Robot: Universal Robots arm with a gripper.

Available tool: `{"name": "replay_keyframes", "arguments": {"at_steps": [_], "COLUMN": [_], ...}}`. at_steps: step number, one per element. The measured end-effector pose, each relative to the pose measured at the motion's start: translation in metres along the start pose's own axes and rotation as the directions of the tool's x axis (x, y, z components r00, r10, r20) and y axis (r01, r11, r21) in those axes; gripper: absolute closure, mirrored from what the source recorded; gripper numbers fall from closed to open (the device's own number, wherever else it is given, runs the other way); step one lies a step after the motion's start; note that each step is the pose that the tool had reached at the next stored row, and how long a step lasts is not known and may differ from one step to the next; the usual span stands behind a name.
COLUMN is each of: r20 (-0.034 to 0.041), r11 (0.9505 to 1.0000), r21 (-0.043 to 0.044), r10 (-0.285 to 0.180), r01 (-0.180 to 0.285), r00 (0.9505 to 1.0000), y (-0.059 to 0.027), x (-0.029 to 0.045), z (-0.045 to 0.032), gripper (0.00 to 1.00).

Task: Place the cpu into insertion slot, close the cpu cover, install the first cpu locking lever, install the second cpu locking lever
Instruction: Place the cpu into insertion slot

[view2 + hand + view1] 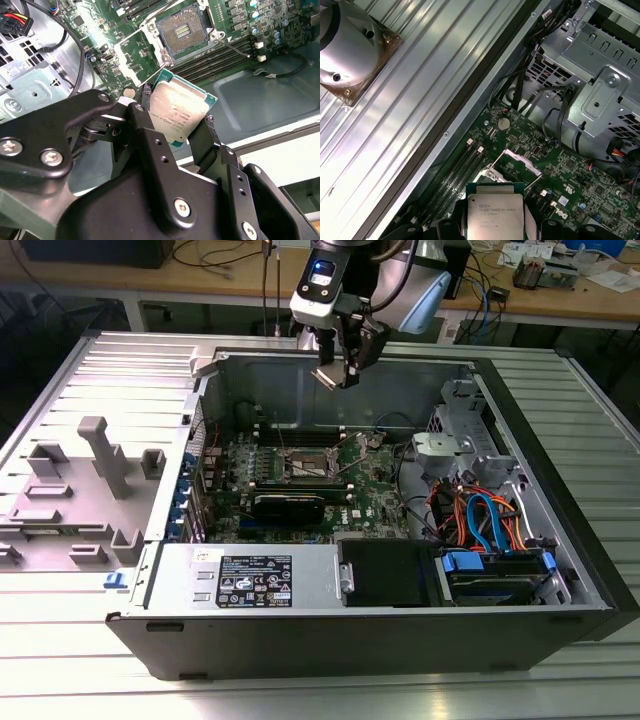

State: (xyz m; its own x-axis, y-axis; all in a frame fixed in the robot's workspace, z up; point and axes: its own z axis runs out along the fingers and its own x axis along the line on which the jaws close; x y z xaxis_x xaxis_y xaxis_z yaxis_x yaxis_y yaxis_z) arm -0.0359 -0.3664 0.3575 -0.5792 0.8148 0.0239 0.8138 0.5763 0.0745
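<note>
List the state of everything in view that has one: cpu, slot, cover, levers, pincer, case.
cpu: gripped at its edges, held in the air above the board, not seated.
pincer: shut on the cpu.
insertion slot: empty, contacts exposed.
cpu cover: raised, not closed.
locking levers: look released and swung out.
case: lying flat, side open.

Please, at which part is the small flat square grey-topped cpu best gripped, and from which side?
Probably by two opposite thin edges, from above, as the black end effector holds the small flat square silver-grey cpu now: it is thin, and its underside must stay free.
</note>
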Motion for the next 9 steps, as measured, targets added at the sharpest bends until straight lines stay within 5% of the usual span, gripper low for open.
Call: {"name": "replay_keyframes", "arguments": {"at_steps": [9], "r20": [0.0001], "r11": [1.0000], "r21": [0.0000], "r10": [0.000], "r01": [0.000], "r00": [1.0000], "y": [0.0000], "x": [0.0000], "z": [0.0000], "gripper": [0.45]}}
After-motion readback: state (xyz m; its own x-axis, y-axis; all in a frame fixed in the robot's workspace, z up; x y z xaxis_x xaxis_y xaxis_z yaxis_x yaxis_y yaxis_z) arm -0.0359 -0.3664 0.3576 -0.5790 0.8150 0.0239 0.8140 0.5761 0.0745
